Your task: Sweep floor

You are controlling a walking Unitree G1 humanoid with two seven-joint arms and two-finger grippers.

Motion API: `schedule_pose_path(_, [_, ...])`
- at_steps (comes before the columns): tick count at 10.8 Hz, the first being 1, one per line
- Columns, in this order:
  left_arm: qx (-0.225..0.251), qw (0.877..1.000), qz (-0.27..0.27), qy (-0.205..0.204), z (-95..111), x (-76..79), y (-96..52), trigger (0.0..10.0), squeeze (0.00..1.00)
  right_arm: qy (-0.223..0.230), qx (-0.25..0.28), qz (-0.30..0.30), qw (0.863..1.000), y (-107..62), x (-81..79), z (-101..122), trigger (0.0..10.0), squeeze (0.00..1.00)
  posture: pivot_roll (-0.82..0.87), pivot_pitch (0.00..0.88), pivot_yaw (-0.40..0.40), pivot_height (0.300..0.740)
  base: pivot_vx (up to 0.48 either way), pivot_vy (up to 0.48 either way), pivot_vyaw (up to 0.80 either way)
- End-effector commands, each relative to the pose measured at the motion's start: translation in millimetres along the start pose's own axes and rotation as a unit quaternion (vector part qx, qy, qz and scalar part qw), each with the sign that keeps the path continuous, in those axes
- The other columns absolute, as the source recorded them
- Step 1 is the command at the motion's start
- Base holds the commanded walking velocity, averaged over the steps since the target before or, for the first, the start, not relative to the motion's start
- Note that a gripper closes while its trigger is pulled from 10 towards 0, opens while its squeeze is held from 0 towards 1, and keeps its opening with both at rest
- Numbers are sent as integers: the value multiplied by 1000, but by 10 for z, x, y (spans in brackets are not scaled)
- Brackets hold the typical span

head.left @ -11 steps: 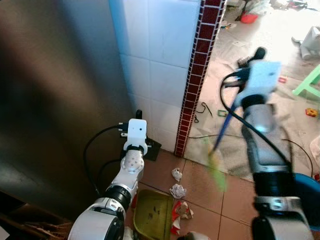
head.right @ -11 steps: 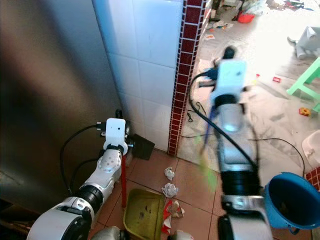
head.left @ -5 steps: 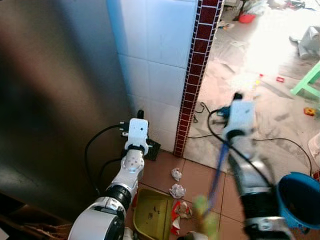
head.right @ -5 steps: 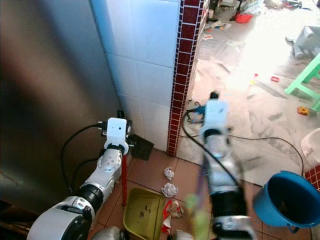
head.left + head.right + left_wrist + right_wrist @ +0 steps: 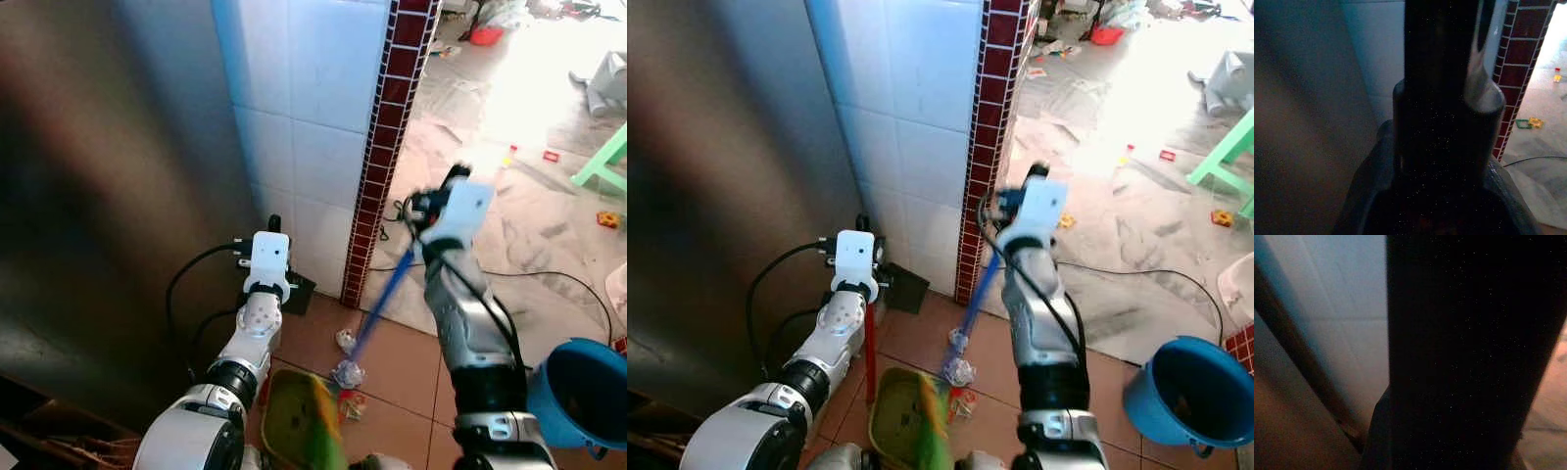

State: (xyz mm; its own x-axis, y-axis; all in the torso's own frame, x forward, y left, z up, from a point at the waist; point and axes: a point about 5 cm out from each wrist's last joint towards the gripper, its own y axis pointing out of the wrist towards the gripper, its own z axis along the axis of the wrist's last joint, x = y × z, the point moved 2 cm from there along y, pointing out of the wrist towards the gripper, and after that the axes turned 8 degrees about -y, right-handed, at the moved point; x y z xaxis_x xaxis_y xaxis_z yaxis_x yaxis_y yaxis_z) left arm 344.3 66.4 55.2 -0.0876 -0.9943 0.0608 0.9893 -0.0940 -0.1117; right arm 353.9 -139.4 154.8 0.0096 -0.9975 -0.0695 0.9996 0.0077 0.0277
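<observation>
Right of frame centre, the right gripper grips the top of a blue broom handle, fingers pinched on it; its blurred green bristles sweep over the yellow-green dustpan at bottom centre. Lower left, the left gripper clasps the dustpan's red handle. Crumpled paper lies on the terracotta tiles beside the dustpan. No writing is legible.

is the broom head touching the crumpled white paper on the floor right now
Cannot tell. In the left eye view the broom's blurred green head overlaps the dustpan, and its blue handle crosses the crumpled paper, but motion blur hides any contact or gap.
</observation>
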Motion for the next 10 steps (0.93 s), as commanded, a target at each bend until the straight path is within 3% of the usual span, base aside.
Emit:
schedule_pose_path(1, [-27, 1000, -9, 4, -87, 27, -17, 10000, 0, 15, 43, 18, 999, 39, -76, 250, 10000, 0, -121, 27, 16, 740, 0, 0, 0])
schedule_pose_path(4, [-24, 999, -26, 6, -80, 52, -18, 10000, 0, -59, 112, 36, 991, 19, -105, 499, 10000, 0, -120, 27, 19, 740, 0, 0, 0])
schedule_pose_path(6, [-23, 999, -31, 5, -80, 59, -22, 10000, 0, -99, 156, 26, 982, 27, -30, 704, 10000, 0, -121, 28, 23, 740, 0, 0, 0])
schedule_pose_path(8, [-23, 999, -33, 5, -81, 61, -23, 10000, 0, -112, 177, 12, 978, 50, 32, 827, 10000, 0, -121, 28, 23, 740, 0, 0, 0])
schedule_pose_path(10, [-23, 999, -34, 5, -83, 65, -25, 10000, 0, -139, 172, -7, 975, 75, 126, 785, 10000, 0, -120, 25, 23, 740, 0, 0, 0])
